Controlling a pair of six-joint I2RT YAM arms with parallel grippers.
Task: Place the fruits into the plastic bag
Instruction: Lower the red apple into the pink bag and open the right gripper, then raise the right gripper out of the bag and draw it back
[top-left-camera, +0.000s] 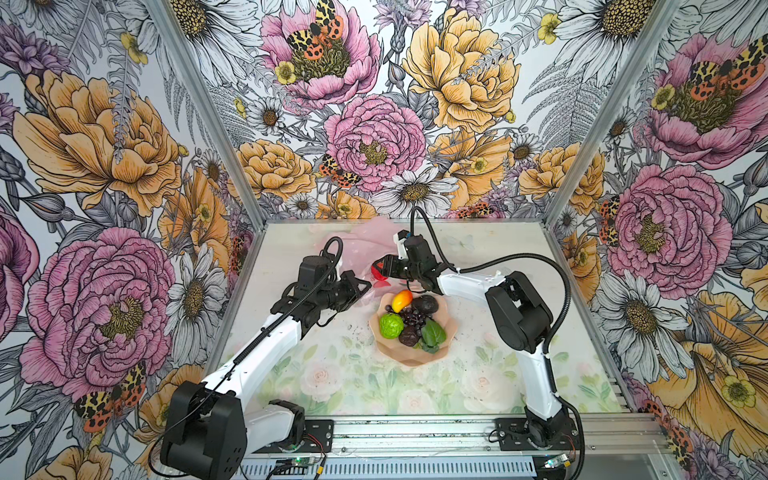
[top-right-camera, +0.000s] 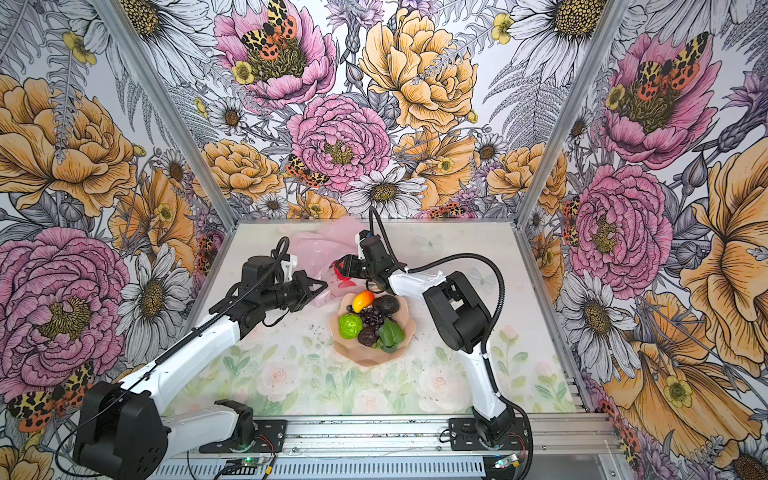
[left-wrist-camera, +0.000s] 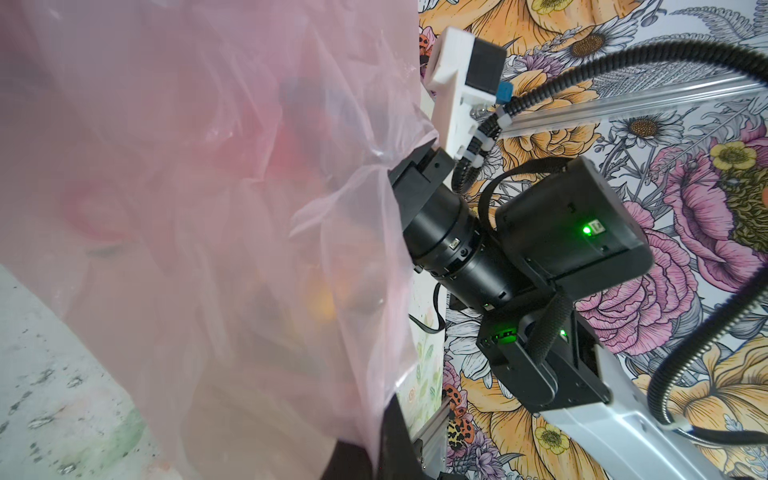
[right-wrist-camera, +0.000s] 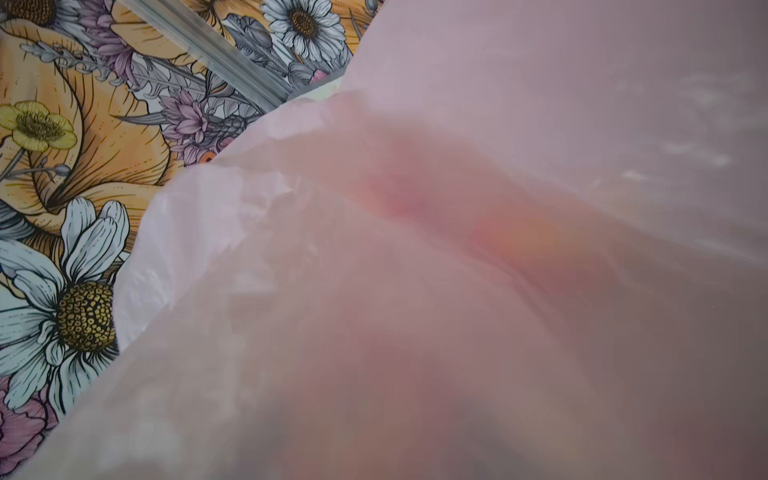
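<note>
The pale-pink plastic bag (top-left-camera: 360, 241) (top-right-camera: 318, 245) lies at the back of the table. My left gripper (top-left-camera: 365, 286) (left-wrist-camera: 374, 457) is shut on the bag's near edge and holds it up. My right gripper (top-left-camera: 377, 268) reaches into the bag's mouth with a red apple (top-left-camera: 376, 273) (top-right-camera: 342, 272) between its jaws. In the right wrist view the bag film (right-wrist-camera: 415, 291) hides the jaws. An orange-yellow mango (top-left-camera: 402, 300), a dark avocado (top-left-camera: 424, 305), a bumpy green fruit (top-left-camera: 390, 326) and purple grapes (top-left-camera: 411, 318) with a green leaf (top-left-camera: 433, 332) lie in the bowl.
The peach-pink faceted bowl (top-left-camera: 415, 358) (top-right-camera: 365, 358) stands mid-table, just in front of both grippers. Flowered walls close the table in on three sides. An aluminium rail (top-left-camera: 415, 432) with both arm bases runs along the front edge.
</note>
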